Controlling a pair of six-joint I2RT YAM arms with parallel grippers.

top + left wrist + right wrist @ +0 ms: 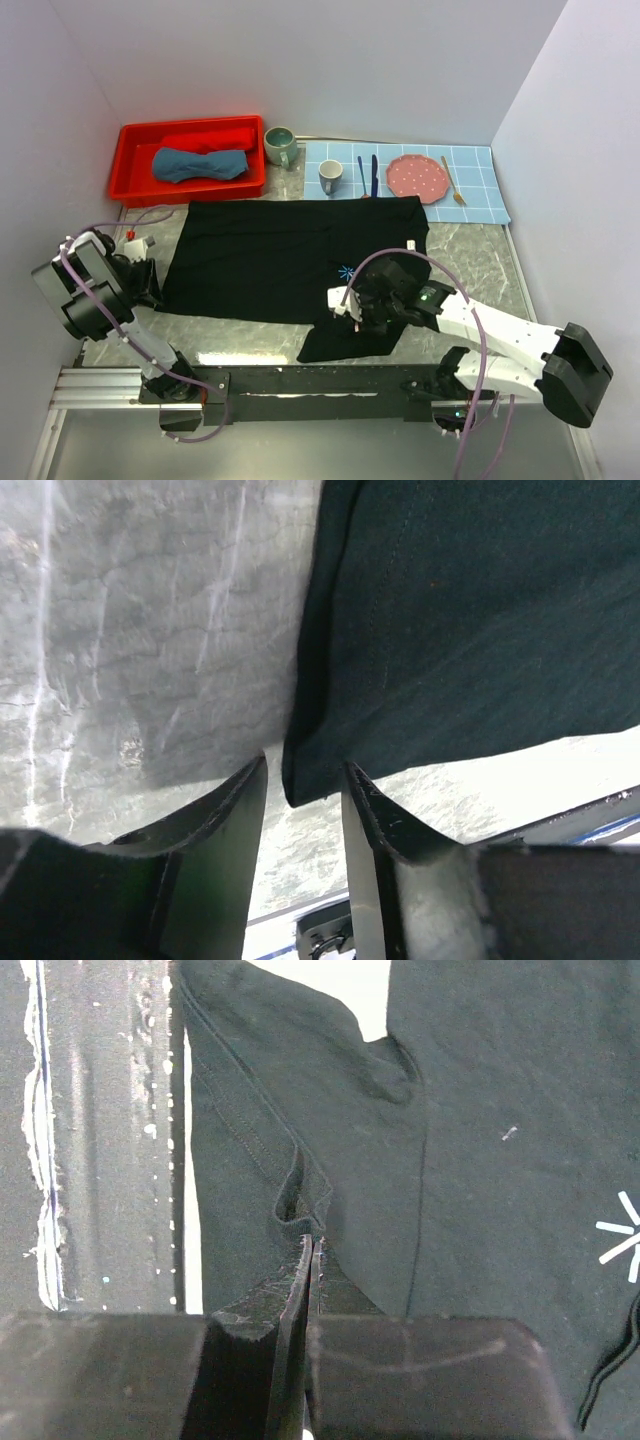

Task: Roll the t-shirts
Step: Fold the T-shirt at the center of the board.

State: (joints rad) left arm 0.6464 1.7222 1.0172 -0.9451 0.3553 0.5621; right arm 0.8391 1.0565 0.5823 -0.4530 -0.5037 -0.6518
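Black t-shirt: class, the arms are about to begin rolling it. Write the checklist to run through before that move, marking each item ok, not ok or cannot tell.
1. Right pincer holds the black t-shirt: ok, shut on a pinch of cloth at the sleeve.
2. Left pincer holds the hem corner: not ok, it is open, with the corner lying between its fingers, unclamped.
3. Shirt body spread flat on the table: ok, puckered only at the right pincer.
4. Far edge clear of the white mug: cannot tell, they lie very close.
5. Teal t-shirt out of the way: ok, in the red bin.
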